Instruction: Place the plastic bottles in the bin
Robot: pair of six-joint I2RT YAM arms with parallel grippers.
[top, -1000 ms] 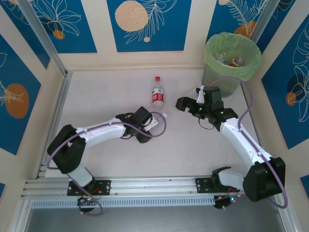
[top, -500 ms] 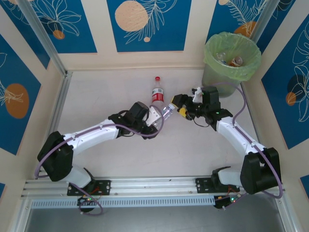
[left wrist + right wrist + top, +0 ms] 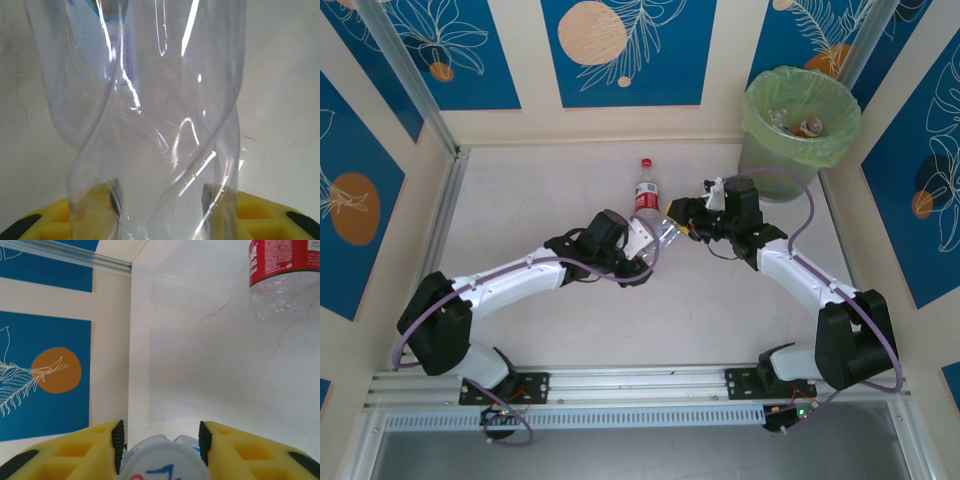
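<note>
While my left gripper (image 3: pixel 160 197) pinches the clear bottle (image 3: pixel 150 125) by its body, I find the right gripper (image 3: pixel 160 440) with its pads pressed on either side of that bottle's cap (image 3: pixel 162 465). The bottle spans the gap between both arms at mid-table. A red-label bottle (image 3: pixel 647 196) lies just behind them, and the bin (image 3: pixel 775 172) stands at the far right corner.
</note>
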